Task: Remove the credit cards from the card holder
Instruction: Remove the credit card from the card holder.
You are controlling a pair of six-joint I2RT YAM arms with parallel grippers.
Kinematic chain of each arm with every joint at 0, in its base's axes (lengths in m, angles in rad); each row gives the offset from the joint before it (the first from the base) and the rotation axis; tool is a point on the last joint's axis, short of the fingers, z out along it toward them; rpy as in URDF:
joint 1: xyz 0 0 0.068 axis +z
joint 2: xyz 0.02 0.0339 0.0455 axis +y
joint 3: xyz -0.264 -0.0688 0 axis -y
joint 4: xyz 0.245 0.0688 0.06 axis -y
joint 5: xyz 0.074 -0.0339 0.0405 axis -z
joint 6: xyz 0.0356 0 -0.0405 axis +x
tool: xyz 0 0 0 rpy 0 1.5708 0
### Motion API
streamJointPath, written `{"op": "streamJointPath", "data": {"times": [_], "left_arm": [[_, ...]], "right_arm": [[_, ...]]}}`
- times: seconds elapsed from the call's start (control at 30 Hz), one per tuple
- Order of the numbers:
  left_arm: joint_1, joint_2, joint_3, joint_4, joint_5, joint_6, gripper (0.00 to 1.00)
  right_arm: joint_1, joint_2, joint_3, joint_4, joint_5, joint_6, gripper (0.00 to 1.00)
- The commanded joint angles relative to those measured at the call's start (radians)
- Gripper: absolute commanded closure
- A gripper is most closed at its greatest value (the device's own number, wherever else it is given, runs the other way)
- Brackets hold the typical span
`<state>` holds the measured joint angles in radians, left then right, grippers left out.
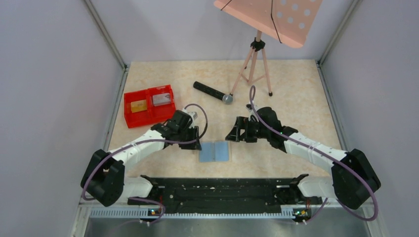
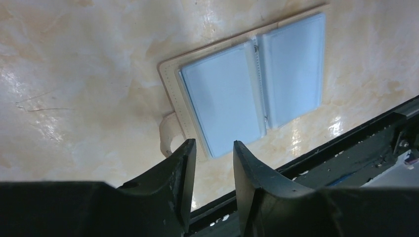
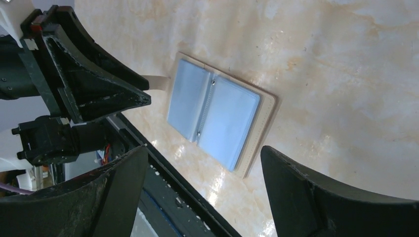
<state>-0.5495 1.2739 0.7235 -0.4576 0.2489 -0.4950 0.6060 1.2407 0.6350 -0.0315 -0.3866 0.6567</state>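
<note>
Card holder [image 1: 215,151] spread flat, long axis L-R, fold front-back; L fingers [image 2: 180,168] slightly apart, R fingers [image 3: 296,192] wide, both empty.

Card holder: a small, flat, light-blue bifold card holder [image 1: 215,151] with a beige stitched border and a short beige tab on its left edge.
Holder state: it lies open, both panels flat and face up, and the sleeves show plain pale blue.
Holder place: on the beige marbled table [image 1: 296,89], close to its near edge, about mid-width.
Gold card: a thin gold-yellow rectangular card [image 1: 139,106] lies flat in the left compartment of a red plastic tray [image 1: 136,120].
Grey card: a thin silvery grey rectangular card [image 1: 159,99] lies flat in the right compartment.
Spacing: both cards sit well apart from the holder, off to its far left.
</note>
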Motion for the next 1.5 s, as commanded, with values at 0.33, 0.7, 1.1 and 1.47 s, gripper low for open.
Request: {"op": "streamJointPath", "data": {"times": [0.33, 0.7, 1.1, 1.47], "left_arm": [[-0.065, 0.022, 0.029, -0.043, -0.213, 0.015, 0.59], [-0.065, 0.080, 0.034, -0.057, -0.239, 0.019, 0.60], [-0.065, 0.031, 0.057, -0.116, -0.354, 0.012, 0.57], [-0.064, 0.063, 0.020, -0.045, -0.269, -0.033, 0.52]], "right_arm": [[0.013, -0.028, 0.000, -0.004, 0.043, -0.016, 0.14], [0.017, -0.011, 0.018, -0.009, 0.048, -0.019, 0.14], [0.030, 0.002, 0.024, 0.002, 0.045, -0.010, 0.14], [0.038, -0.003, 0.024, -0.002, 0.048, -0.008, 0.14]]}}
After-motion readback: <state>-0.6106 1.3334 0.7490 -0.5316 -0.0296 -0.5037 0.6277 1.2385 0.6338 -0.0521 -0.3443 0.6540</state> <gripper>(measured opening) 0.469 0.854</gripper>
